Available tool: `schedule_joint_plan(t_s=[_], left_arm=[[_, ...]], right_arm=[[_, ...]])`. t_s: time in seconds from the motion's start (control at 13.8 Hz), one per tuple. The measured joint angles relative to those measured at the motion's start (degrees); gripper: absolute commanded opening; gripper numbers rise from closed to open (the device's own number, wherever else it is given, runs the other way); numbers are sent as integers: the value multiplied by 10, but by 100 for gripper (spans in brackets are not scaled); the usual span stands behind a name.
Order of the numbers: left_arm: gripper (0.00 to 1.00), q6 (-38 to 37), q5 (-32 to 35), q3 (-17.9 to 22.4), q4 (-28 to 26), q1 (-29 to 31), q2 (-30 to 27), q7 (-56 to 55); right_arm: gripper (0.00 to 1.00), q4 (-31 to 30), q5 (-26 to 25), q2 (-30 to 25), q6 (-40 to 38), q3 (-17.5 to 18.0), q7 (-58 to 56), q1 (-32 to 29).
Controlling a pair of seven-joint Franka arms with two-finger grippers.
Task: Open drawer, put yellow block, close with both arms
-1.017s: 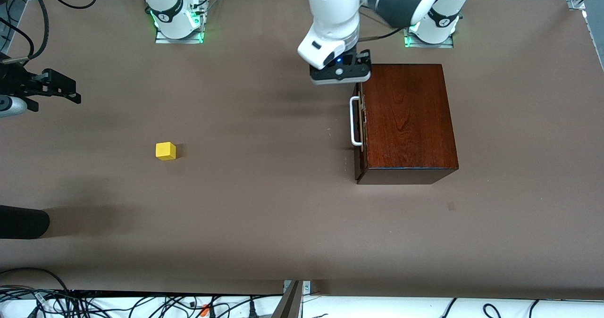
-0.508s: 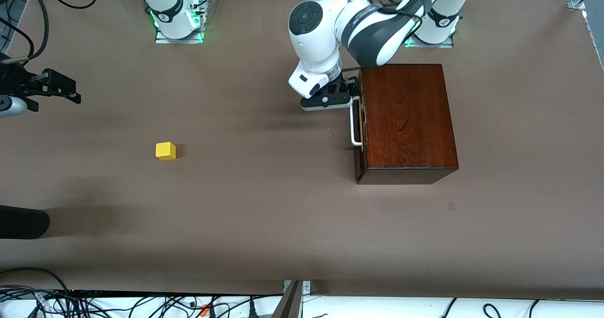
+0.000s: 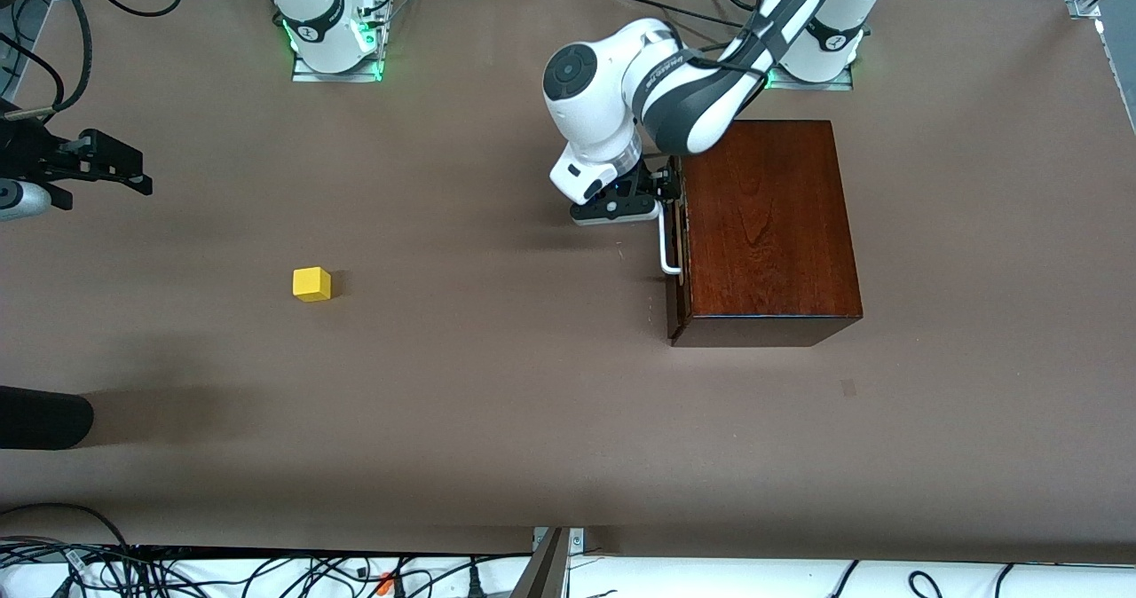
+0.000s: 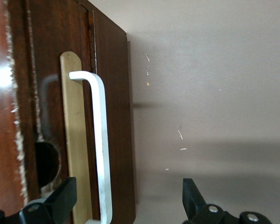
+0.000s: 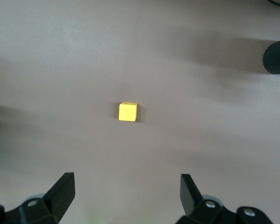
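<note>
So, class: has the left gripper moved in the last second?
Yes. The left gripper has come down beside the wooden box, from over its top corner to the drawer's white handle, jaws open.

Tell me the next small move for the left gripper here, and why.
Probably shut the left gripper on the handle: its open fingers straddle the white bar and the drawer looks shut. The right gripper waits open, the yellow block untouched.

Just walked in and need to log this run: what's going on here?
The left gripper is down at the white handle of the drawer, fingers open around it in the left wrist view; the drawer looks shut. The right gripper waits open above the yellow block, which sits on the table toward the right arm's end.
</note>
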Motion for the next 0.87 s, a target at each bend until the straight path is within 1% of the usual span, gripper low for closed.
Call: schedule_joint_plan(t_s=[0.58, 0.87], left_arm=[[100, 20, 34, 0, 0, 0, 36, -20], [100, 21, 38, 0, 0, 0, 41, -23]], right_arm=[[100, 0, 0, 0, 0, 0, 0, 0], [100, 0, 0, 0, 0, 0, 0, 0]])
